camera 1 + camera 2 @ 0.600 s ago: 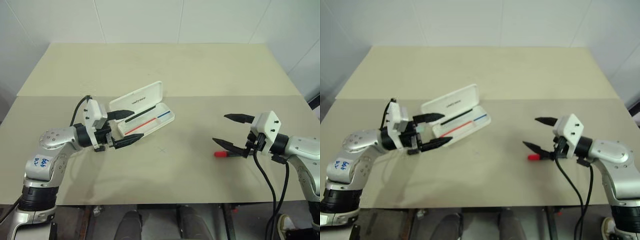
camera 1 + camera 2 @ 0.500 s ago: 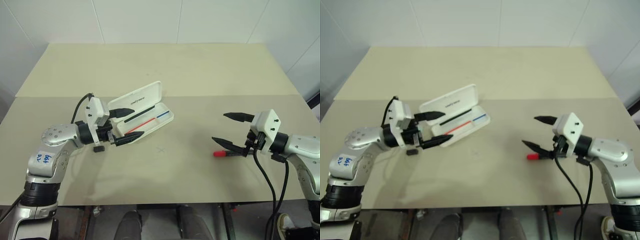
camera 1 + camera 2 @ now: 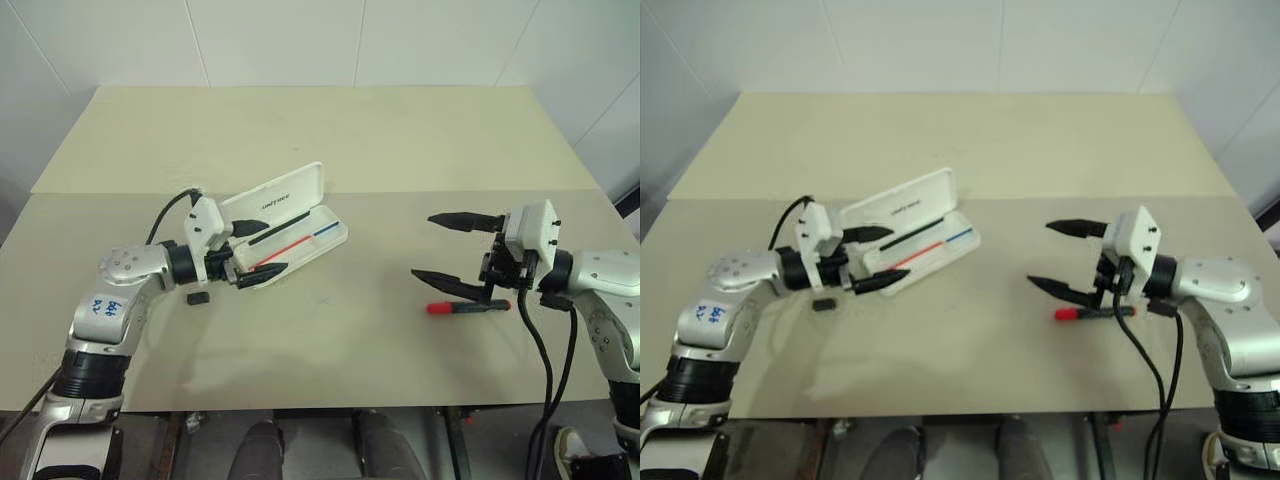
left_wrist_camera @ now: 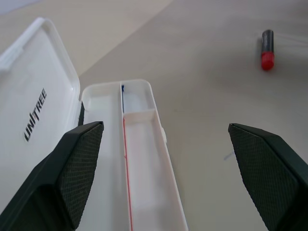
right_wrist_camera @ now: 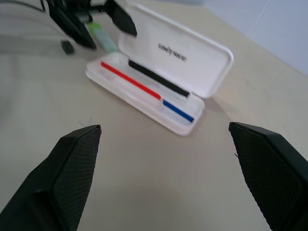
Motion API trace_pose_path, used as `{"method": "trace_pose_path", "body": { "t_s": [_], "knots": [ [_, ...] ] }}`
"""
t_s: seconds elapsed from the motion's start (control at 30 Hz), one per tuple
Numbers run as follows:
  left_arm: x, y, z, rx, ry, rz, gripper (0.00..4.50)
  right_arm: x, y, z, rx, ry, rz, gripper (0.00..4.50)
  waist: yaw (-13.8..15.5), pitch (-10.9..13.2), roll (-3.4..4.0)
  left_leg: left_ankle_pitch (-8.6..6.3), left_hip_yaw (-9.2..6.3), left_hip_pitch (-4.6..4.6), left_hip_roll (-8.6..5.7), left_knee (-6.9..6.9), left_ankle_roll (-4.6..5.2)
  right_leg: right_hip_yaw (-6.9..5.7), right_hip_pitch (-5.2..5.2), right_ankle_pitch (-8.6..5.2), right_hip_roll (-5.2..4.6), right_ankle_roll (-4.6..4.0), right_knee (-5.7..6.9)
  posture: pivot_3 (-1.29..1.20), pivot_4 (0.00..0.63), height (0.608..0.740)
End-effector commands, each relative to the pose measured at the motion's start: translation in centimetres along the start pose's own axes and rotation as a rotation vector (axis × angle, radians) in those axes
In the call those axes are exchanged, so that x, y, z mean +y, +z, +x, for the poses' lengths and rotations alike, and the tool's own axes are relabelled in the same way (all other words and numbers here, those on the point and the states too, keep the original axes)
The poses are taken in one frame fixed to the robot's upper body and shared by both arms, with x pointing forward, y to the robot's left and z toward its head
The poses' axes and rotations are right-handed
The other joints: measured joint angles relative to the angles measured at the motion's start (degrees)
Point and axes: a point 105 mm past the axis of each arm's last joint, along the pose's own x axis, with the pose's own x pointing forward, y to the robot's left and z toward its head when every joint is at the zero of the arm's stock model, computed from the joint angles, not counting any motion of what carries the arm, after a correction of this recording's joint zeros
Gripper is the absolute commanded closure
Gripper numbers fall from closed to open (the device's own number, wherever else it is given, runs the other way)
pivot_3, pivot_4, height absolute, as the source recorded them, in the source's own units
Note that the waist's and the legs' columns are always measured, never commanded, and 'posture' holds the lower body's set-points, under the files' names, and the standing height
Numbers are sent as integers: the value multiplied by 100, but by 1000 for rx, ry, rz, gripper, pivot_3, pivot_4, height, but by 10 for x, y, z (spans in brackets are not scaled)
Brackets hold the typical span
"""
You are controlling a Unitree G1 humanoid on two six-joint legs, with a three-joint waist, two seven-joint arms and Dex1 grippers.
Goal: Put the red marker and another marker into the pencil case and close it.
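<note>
My left gripper (image 3: 248,255) has slid in toward the pencil case (image 3: 290,225), which lies lid up, no marker inside. The red marker (image 3: 455,307) lies beneath the right gripper (image 3: 450,247). Both jaws spread, empty; loading and closing remain.

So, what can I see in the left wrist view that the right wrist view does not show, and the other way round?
The left wrist view has the red marker lying on the table. The right wrist view has the green marker beside the pencil case, a small black bit, the black strip in the case, and the left gripper, open. Both share the open case, its UNITREE lid and the red-and-blue strip inside.
</note>
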Motion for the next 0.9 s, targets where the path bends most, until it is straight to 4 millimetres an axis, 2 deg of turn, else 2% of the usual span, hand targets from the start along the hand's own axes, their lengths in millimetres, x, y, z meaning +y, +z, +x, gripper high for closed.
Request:
{"method": "trace_pose_path", "body": {
  "t_s": [0.03, 0.17, 0.37, 0.4, 0.53, 0.9],
  "knots": [
    [-6, 11, -13, -10, -10, 51, 42, 8, 33, 13, -129, 53, 4, 0, 1, 0, 0, 0, -2, 0, 0, 0, 0, 0, 0, 0, 0, 0, 1, 0, 150, 740],
    [-10, 7, -21, 36, 23, 21, 42, 14, 41, 24, -160, 91, -17, 0, 21, 0, 0, 0, -2, 0, 0, 0, 0, -1, 0, 0, -2, 0, -2, 0, 150, 740],
    [-11, -1, -30, 122, 83, -20, 42, 23, 31, 39, -178, 110, -14, 0, 19, 0, 0, 0, -6, -5, -2, 1, 0, -5, 0, 0, -3, 0, -6, 0, 150, 740],
    [-14, -5, -32, 144, 84, -33, 458, 25, 29, 40, -181, 107, -15, 0, 6, 0, 0, 0, -6, -5, -2, 0, 0, -5, -1, 0, -3, 0, -5, 0, 150, 740],
    [-13, -15, -37, 195, 111, -41, 1629, 28, 26, 44, -194, 90, -11, 0, 3, 1, 0, 0, -5, -4, 0, -9, 0, -4, -7, -1, -2, -2, -4, 0, 150, 740],
    [-3, -16, -10, 213, 119, -8, 1629, 31, 24, 49, -204, 47, -23, 0, 25, 1, 0, 1, -6, -4, -3, -10, -2, -5, -4, -1, -2, -2, -5, 0, 150, 740]
  ]
}}
